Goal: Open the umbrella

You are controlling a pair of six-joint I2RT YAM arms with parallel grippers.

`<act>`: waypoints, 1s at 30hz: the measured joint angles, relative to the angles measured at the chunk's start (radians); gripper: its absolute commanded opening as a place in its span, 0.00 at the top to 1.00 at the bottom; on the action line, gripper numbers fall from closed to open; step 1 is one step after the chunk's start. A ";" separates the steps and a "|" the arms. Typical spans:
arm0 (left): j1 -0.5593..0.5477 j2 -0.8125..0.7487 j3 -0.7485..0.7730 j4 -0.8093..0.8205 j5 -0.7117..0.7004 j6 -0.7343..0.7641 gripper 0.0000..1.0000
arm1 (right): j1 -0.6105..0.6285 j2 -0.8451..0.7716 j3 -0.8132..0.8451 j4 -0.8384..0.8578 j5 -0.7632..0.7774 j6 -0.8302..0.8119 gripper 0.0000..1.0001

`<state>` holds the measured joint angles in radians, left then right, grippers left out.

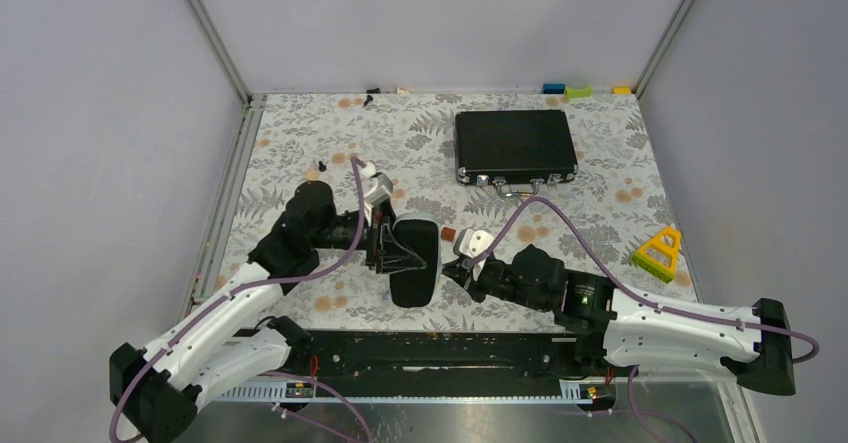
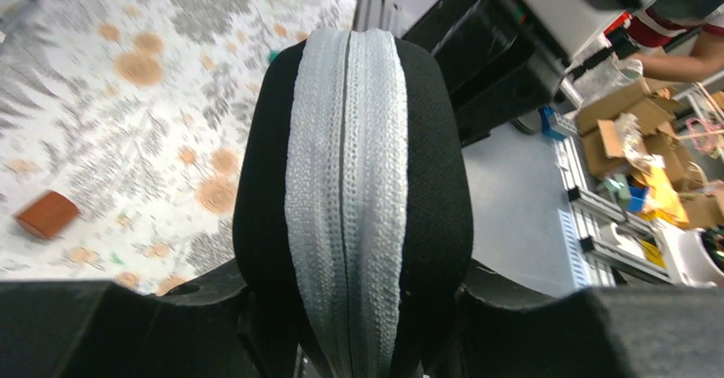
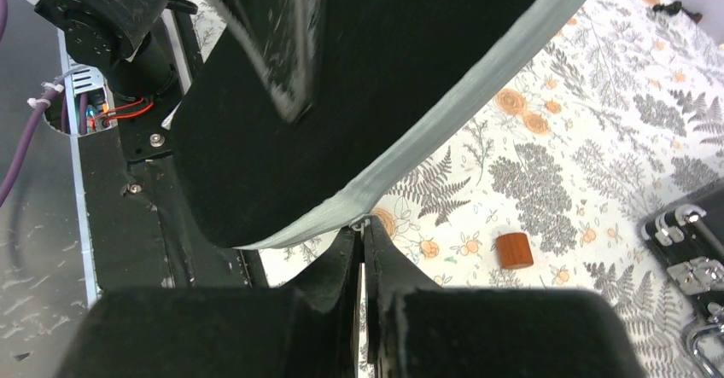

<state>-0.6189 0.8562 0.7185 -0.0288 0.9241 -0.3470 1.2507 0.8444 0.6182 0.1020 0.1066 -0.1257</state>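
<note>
No umbrella shows in any view. A black oval case (image 1: 415,258) with a grey zipper band (image 2: 350,182) is held up in the air above the table's front. My left gripper (image 1: 385,246) is shut on it, one finger pressed to each black side (image 2: 354,310). In the right wrist view the case (image 3: 341,96) fills the upper frame, its zipper band (image 3: 444,113) running along the edge. My right gripper (image 3: 362,229) is shut, with the small silver zipper pull (image 3: 363,221) pinched at its tips. From above, the right gripper (image 1: 458,263) sits against the case's right side.
A flat black briefcase (image 1: 515,146) lies at the back right. A small brown block (image 1: 448,234) sits just right of the case. A yellow triangular toy (image 1: 659,251) is at the right edge. Coloured blocks (image 1: 578,90) line the back wall.
</note>
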 measured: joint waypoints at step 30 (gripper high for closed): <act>-0.108 0.091 0.055 -0.338 -0.090 0.140 1.00 | -0.001 0.041 -0.005 -0.014 0.094 0.056 1.00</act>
<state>-0.7269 0.9470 0.7738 -0.3672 0.8341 -0.2070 1.2495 0.8852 0.6136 0.0879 0.2005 -0.0700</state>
